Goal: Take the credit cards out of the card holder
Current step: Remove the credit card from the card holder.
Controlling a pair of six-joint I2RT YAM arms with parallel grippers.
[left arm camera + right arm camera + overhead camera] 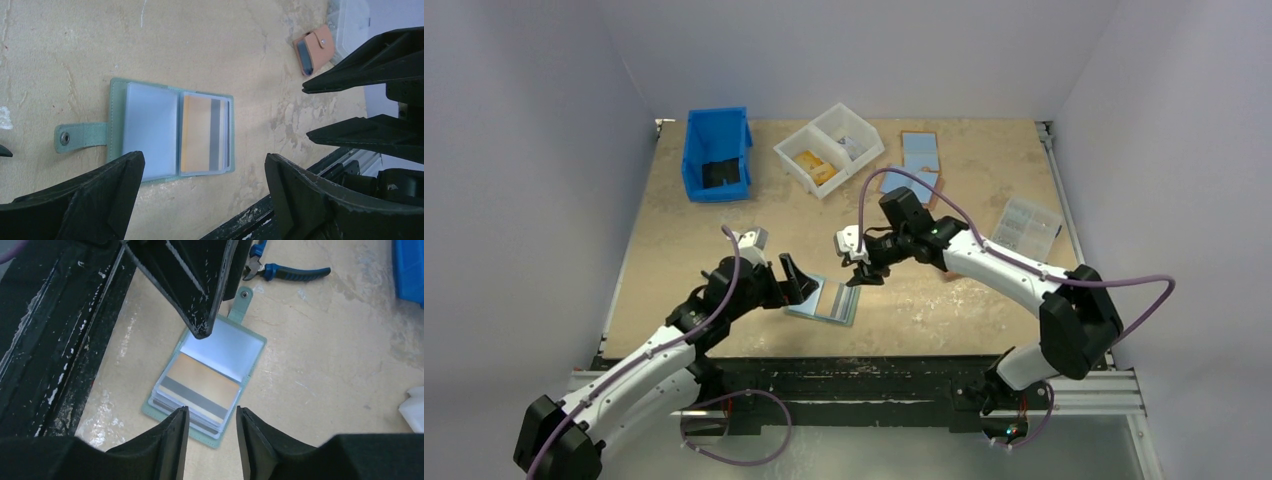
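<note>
2 grippers flank the open card holder (116, 100) at the table's (964, 310) 6 o'clock: left gripper (798, 278) at 9, spread wide, empty; right gripper (861, 273) at 1, partly apart, empty. We fear the orange card (197, 132) sticking and dragging the unpinned holder.

Teal card holder (116, 100); orange credit card (196, 132), 1 grey stripe; beige table (200, 40).

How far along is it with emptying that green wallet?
Done: the wallet lies open. In hand: the left gripper and right gripper hover over it, open and empty. Remaining: the orange card sits in its sleeve, others seemingly stacked beneath, all yet to come out.
</note>
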